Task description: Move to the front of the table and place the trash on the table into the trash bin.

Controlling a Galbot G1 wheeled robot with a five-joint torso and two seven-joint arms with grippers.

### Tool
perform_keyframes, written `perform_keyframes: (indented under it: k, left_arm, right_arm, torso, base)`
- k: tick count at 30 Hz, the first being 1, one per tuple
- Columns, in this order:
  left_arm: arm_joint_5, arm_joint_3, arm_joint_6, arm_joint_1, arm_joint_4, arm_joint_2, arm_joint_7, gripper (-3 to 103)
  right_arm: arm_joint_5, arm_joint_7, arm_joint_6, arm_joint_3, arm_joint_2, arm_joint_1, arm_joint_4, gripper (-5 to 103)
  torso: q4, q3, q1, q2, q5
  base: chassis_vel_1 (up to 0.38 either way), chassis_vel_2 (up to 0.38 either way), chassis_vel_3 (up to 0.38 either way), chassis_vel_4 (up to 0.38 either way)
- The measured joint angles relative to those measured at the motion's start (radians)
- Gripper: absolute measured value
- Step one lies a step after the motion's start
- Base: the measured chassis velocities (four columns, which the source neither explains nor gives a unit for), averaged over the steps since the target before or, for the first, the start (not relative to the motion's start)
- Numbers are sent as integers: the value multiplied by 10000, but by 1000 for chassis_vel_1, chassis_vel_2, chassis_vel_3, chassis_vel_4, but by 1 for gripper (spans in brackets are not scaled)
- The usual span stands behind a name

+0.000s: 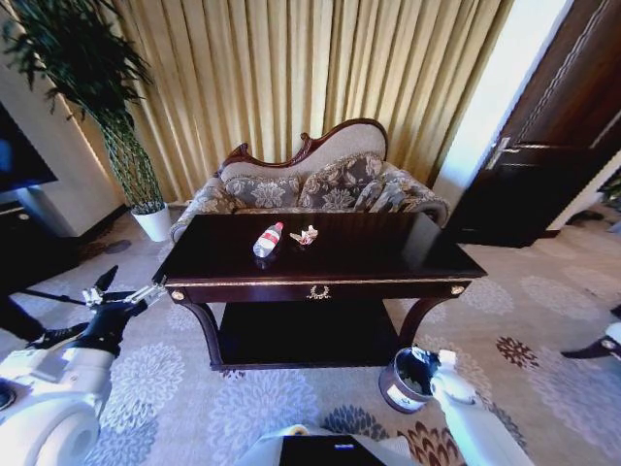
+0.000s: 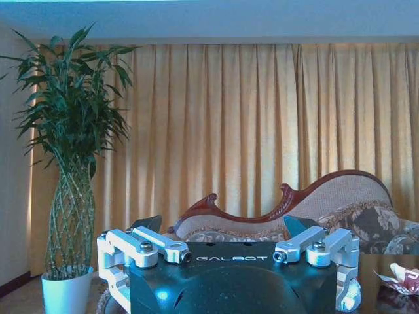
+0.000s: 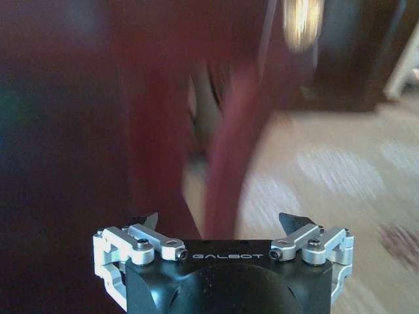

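The dark glossy table stands in the middle of the head view. On its top lie a clear bottle with a red label and, just to its right, a crumpled whitish paper. That paper also shows at the edge of the left wrist view. The small round trash bin sits on the carpet by the table's front right leg. My left gripper hovers open and empty off the table's front left corner. My right gripper is open and empty, right above the bin, facing the curved table leg.
A patterned sofa stands behind the table, with gold curtains beyond it. A tall plant in a white pot is at the back left. A dark door is at the right. A floral carpet surrounds the table.
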Motion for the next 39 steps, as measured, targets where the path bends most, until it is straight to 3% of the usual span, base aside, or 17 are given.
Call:
perform_keyframes:
  k: [3, 7, 16, 20, 27, 31, 35, 39]
  left_arm:
    - [-1, 50, -6, -9, 1, 12, 3, 100]
    - [-12, 10, -29, 24, 13, 119, 1, 100]
    - [-56, -81, -96, 89, 38, 160, -9, 100]
    - [-59, -65, -100, 110, 18, 113, -10, 100]
    - [-49, -81, -88, 108, 13, 33, -57, 100]
    - [49, -82, 214, 104, 9, -29, -194, 100]
    - [127, -77, 864, 56, 7, -47, -447, 100]
    - [173, -58, 1028, 29, 5, -31, -518, 100]
  right_arm:
    - [-388, -70, 632, 416, 22, -683, 1414, 100]
    - [-496, -90, 789, 888, 183, -1748, 3232, 100]
    - [156, -94, 743, 1188, 511, -3023, 6753, 100]
    - [214, -67, 262, 894, 593, -3036, 8251, 100]
    - [212, 310, -628, 561, 372, -2760, 9557, 100]
    - [244, 463, -912, 485, 173, -2550, 9774, 100]
    - [242, 497, -1035, 488, 55, -2503, 9691, 100]
    - [218, 502, -1056, 495, 40, -2446, 9503, 100]
  torso:
    - [4, 0, -1, 0, 3]
    - [0, 0, -1, 0, 6]
    - [2, 0, -2, 1, 0]
    - [3, 0, -2, 0, 5]
    - [2, 0, -2, 1, 2]
    - [3, 1, -2, 0, 5]
    - [1, 0, -2, 1, 5]
    - [0, 0, -2, 1, 4]
  base:
    - [0, 0, 0, 0]
    - [0, 0, 0, 0]
    - [0, 0, 0, 0]
    - [0, 0, 0, 0]
    - [0, 0, 0, 0]
    - [0, 0, 0, 0]
    - [0, 0, 0, 0]
    - [-14, 10, 16, -14]
